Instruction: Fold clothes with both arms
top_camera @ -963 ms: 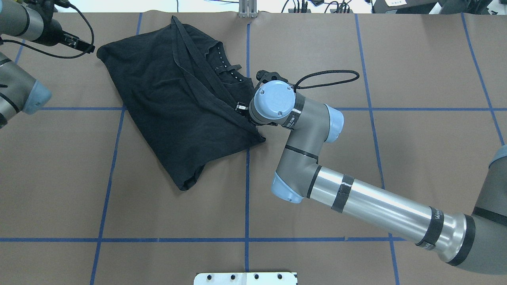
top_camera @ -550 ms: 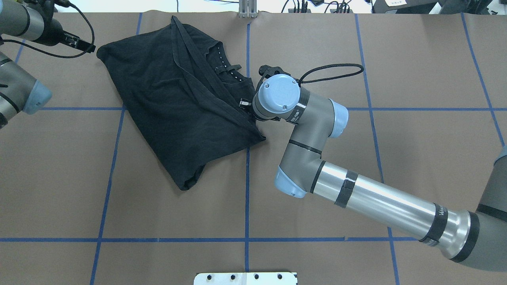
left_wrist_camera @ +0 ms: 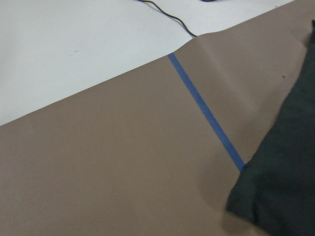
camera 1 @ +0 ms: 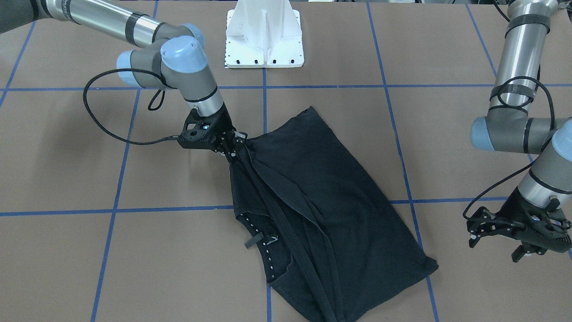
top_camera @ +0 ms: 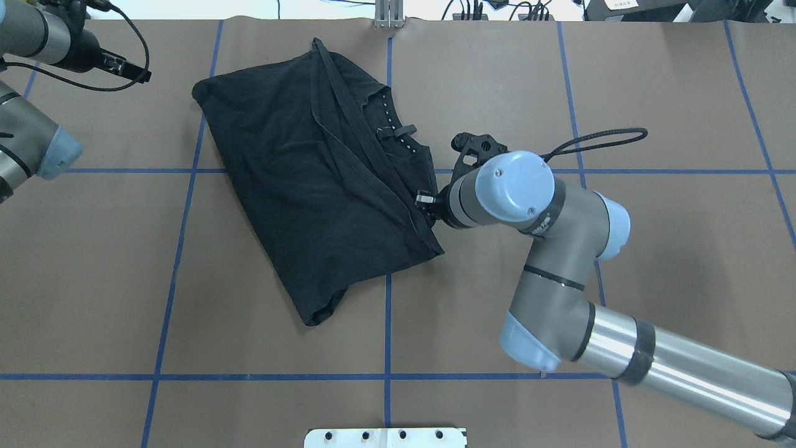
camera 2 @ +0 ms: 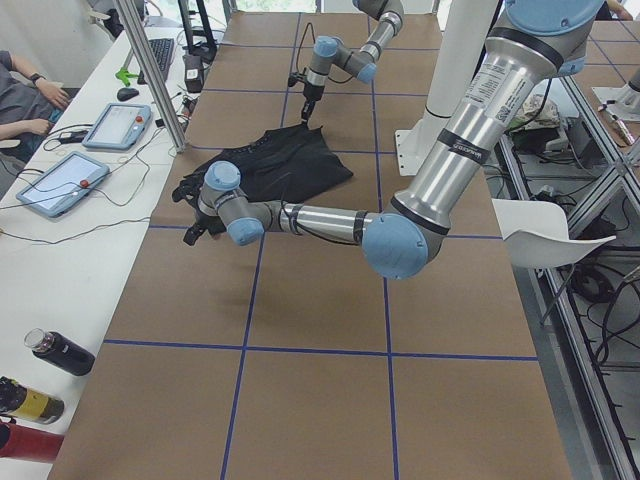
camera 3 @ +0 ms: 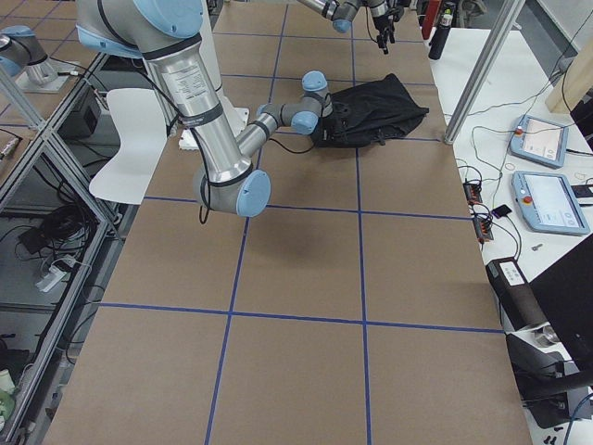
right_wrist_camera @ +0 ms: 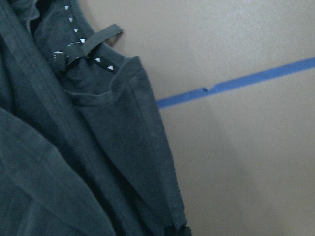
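Observation:
The black T-shirt point(top_camera: 311, 186) lies loosely folded on the brown table, plain black side up, with a neck band of white dots showing. It also shows in the front view point(camera 1: 321, 205). My right gripper point(top_camera: 428, 204) is shut on the shirt's right edge, low over the table; in the front view point(camera 1: 236, 146) the cloth is bunched between its fingers. The right wrist view shows the shirt point(right_wrist_camera: 74, 147) close below. My left gripper point(top_camera: 144, 76) hangs open and empty at the far left, apart from the shirt; it also shows in the front view point(camera 1: 471, 232).
The white pedestal base point(camera 1: 264, 33) stands at the robot's edge of the table. Blue tape lines point(top_camera: 387, 323) grid the brown surface. A side table beyond the far edge holds tablets point(camera 2: 60, 185) and bottles point(camera 2: 60, 352). A metal post point(top_camera: 388, 12) stands at the far edge.
My right gripper has dragged the shirt to the right and a little toward the robot, and the whole shirt slid with it. The left arm has not moved.

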You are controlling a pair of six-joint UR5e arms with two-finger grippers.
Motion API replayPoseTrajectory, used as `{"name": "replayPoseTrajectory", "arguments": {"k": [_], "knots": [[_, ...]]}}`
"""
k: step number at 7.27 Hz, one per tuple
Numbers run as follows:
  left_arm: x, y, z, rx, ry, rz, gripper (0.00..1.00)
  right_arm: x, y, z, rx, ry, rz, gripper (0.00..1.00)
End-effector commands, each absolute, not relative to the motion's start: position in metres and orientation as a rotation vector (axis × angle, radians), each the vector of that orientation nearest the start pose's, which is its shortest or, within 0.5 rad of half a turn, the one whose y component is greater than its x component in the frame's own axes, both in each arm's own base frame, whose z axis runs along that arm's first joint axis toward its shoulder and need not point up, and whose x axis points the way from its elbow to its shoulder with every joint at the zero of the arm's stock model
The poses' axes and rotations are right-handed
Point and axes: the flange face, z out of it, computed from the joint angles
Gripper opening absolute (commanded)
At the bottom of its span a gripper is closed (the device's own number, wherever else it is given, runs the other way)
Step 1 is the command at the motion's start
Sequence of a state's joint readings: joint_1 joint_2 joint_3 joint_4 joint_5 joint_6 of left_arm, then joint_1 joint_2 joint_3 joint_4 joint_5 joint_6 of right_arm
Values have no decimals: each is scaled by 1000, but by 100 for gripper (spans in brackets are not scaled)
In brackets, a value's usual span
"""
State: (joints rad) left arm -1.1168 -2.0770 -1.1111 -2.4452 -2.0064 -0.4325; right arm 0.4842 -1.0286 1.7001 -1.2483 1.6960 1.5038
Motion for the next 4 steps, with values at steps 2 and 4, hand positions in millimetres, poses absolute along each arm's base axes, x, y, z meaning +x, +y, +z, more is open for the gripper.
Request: {"name": "replayPoseTrajectory", "arguments": {"k": [2, 4], "knots": [[238, -696, 491, 645, 753, 221, 100, -553, -291, 213, 159, -993, 334, 0], [238, -696, 491, 647, 754, 222, 100, -559, -258, 207, 171, -962, 323, 0]]}}
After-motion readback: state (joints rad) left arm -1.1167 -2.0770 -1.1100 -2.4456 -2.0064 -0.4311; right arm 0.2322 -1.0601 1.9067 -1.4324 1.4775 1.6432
